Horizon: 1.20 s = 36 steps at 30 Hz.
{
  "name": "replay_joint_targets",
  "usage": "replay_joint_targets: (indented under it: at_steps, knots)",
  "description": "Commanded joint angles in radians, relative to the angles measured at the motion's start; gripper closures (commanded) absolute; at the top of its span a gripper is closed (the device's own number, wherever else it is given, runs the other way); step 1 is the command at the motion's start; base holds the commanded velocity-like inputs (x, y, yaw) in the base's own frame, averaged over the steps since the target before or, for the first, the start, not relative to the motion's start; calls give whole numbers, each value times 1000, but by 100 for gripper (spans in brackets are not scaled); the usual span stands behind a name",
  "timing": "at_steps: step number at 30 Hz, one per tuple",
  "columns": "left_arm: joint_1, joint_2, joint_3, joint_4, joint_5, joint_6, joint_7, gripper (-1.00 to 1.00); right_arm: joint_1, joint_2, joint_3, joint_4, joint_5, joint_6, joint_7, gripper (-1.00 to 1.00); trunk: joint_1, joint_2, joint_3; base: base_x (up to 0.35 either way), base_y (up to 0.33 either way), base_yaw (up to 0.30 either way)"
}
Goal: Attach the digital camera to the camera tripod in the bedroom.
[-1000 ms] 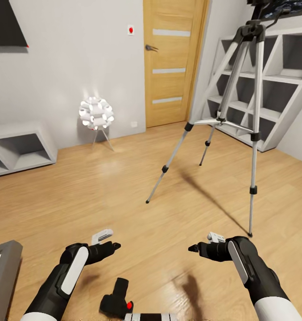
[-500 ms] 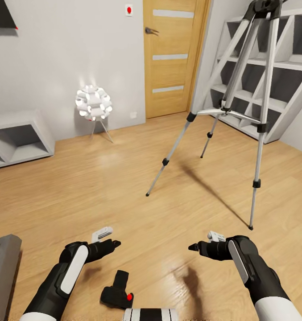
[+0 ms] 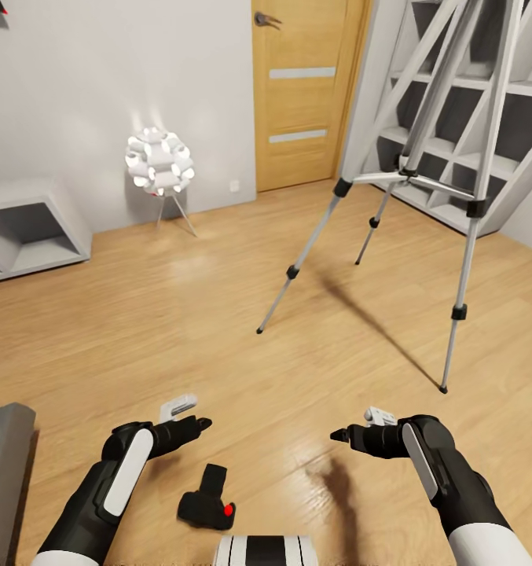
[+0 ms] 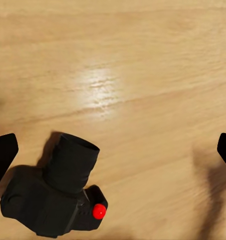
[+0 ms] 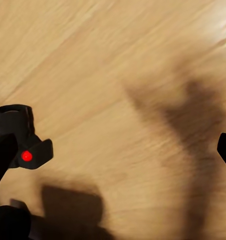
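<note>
The digital camera (image 3: 207, 501) lies on the wooden floor just before my trunk, black with a red dot (image 3: 229, 509). In the left wrist view the digital camera (image 4: 57, 192) sits below and apart from my open left gripper (image 4: 113, 152). My left gripper (image 3: 188, 428) hovers above and left of it, empty. My right gripper (image 3: 346, 434) stands open to the camera's right, with the camera (image 5: 20, 137) near one fingertip (image 5: 2, 157). The camera tripod (image 3: 423, 157) stands ahead on the right on three silver legs; its head is cut off at the top.
A white globe-cluster lamp (image 3: 159, 161) stands by the far wall, left of the wooden door (image 3: 305, 94). Grey cube shelves (image 3: 493, 110) rise behind the tripod. A low grey shelf (image 3: 22, 236) is at the left and a grey bed frame corner (image 3: 2, 464) beside my left arm.
The whole view has shifted: the room slid up the picture, the tripod's head left the top edge and the digital camera shows more fully. Both arms keep their pose.
</note>
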Motion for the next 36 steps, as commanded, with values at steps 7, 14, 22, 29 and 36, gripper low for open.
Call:
replay_joint_targets:
  at_steps: [7, 14, 22, 29, 36]
  knots:
    - [0, 1, 0, -2, 6, 3, 9, -100, 0, 0, -1, -1, -3, 5, 0, -100, 3, -2, -28, 0, 0, 0]
    - [0, 2, 1, -2, 2, 2, 9, -100, 0, 0, -1, -1, -2, 5, -1, -100, 6, -4, -55, 0, 0, 0]
    - [0, 27, 1, 0, 10, 4, 8, -100, 0, 0, -1, -3, -3, 5, 0, -100, 10, -5, -86, 0, 0, 0]
    - [0, 33, 1, -1, 13, 5, 5, -100, 0, -1, 0, -13, -16, 5, 78, -100, 13, -7, -113, 0, 0, 0]
    - [0, 34, 2, -2, 16, 7, -1, -100, 2, -54, 4, -21, -12, 5, 397, -100, 16, -9, -140, 0, 0, 0]
